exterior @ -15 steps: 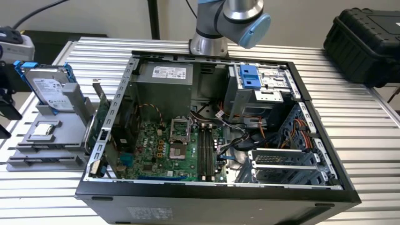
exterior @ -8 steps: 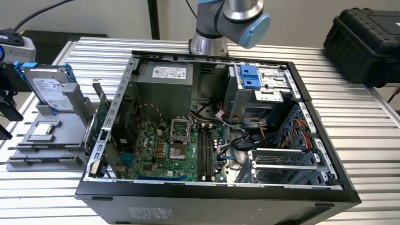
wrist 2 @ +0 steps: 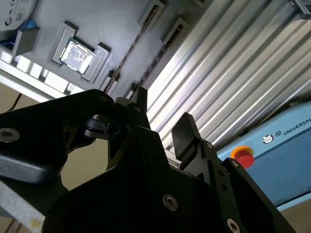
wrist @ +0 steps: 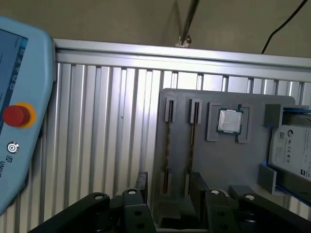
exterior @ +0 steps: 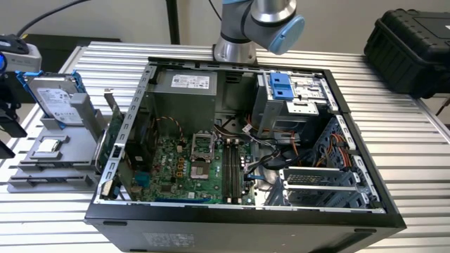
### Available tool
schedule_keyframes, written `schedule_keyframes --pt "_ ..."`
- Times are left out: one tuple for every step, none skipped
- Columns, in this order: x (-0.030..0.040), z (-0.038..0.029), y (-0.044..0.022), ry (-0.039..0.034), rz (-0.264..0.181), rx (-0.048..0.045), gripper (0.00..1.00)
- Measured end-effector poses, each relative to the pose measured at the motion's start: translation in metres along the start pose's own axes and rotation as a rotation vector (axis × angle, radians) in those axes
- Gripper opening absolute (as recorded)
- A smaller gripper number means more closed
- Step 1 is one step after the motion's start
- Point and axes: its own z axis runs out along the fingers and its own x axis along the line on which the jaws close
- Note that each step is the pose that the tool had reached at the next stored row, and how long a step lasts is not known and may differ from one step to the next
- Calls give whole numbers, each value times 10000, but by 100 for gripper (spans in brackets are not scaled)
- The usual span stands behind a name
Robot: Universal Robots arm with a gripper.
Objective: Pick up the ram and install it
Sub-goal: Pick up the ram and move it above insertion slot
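Right now my gripper (wrist: pixel 168 183) hovers over the grey tray (wrist: pixel 228 165), fingers (wrist: pixel 141 180) spread apart and holding nothing. Lined up between them is the ram (wrist: pixel 167 145), standing on edge in the slot farthest from the hard drive (wrist: pixel 291 150) and showing me its thin top edge. Its long axis runs parallel to the neighbouring slot (wrist: pixel 193 141), which lies beside the processor (wrist: pixel 229 120). In the exterior view the tray (exterior: pixel 74 142) sits at 9 o'clock from the computer case (exterior: pixel 246 229), its slots lying along the 9-to-3 line.
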Motion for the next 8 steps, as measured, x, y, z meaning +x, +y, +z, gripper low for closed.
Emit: schedule_keyframes --pt "0 0 0 0 0 0 100" --pt "0 0 0 0 0 0 100" --pt "0 0 0 0 0 0 100" --pt "0 3 0 0 0 1 100" --pt "0 11 -1 -2 0 4 100" --pt "0 18 0 0 -1 3 100" --pt "0 28 0 6 -1 1 100" --pt "0 42 -1 21 0 -2 100"
